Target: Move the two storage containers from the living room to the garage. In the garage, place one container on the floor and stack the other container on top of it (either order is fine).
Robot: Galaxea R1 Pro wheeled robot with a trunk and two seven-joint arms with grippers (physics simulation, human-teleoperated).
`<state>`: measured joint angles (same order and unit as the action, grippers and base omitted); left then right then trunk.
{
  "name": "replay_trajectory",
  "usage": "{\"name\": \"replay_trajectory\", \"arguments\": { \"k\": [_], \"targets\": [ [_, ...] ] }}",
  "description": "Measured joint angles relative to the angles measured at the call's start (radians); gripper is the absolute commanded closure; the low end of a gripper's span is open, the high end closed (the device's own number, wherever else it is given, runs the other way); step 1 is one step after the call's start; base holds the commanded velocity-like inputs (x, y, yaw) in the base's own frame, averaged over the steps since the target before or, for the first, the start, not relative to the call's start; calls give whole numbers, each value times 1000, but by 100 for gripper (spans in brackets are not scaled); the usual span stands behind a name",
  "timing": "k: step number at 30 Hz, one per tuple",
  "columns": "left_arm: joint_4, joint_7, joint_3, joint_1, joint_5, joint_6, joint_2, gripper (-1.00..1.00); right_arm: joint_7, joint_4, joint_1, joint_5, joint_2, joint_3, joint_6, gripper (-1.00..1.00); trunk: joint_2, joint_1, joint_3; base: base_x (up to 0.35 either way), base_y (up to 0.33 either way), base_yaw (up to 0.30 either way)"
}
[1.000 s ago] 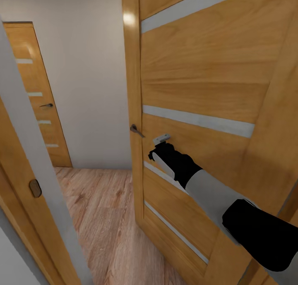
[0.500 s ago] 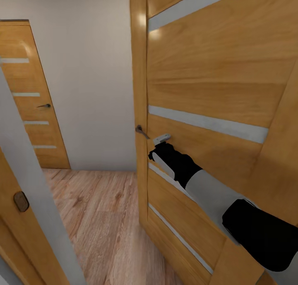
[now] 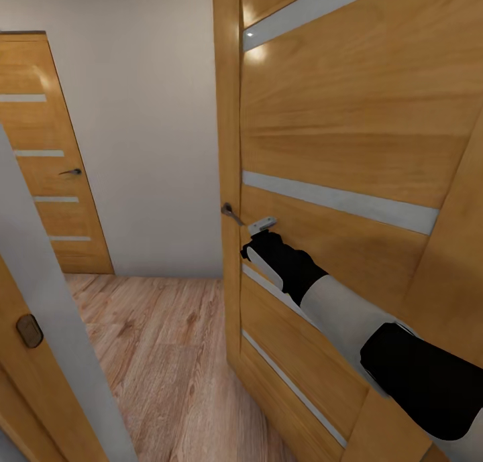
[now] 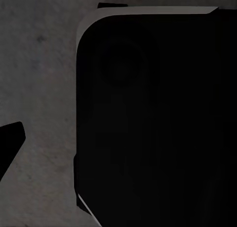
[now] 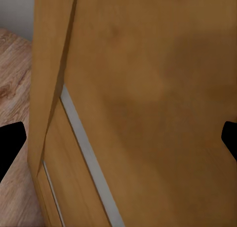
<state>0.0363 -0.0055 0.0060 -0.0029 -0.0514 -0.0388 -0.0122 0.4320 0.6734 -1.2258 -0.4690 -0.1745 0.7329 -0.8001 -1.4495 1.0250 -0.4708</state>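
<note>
My head view has swung slightly right since a second ago; the open wooden door [image 3: 349, 167] fills less of it. My right gripper [image 3: 263, 226] is against that door, its fingertips [image 5: 11, 143] spread wide and empty; the left one's state I cannot tell.

The right gripper [image 3: 263, 228] sits against the face of the open door [image 3: 349, 140], just right of its handle [image 3: 231, 213], with the door edge to its left. Beyond that edge and below lies the plank floor [image 3: 161, 341]. Far to its left stands a second door [image 3: 54, 167], with a wall [image 3: 147, 127] between.
</note>
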Motion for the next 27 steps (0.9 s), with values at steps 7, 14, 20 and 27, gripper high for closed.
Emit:
{"name": "replay_trajectory", "arguments": {
  "k": [7,14,20,27],
  "targets": [
    [0,0,0,0,0,0,0,-100,0,0,0,0,0,0,0,-100,0,0,0,0,0,0],
    [0,0,0,0,0,0,0,-100,0,-1,0,0,0,0,1,-100,0,0,0,0,0,0],
    [0,0,0,0,0,0,0,-100,-1,-1,0,1,0,0,1,-100,0,0,0,0,0,0],
    [0,0,0,0,0,0,0,-100,-1,-1,0,1,0,1,0,-100,0,0,0,0,0,0]
  ]
}}
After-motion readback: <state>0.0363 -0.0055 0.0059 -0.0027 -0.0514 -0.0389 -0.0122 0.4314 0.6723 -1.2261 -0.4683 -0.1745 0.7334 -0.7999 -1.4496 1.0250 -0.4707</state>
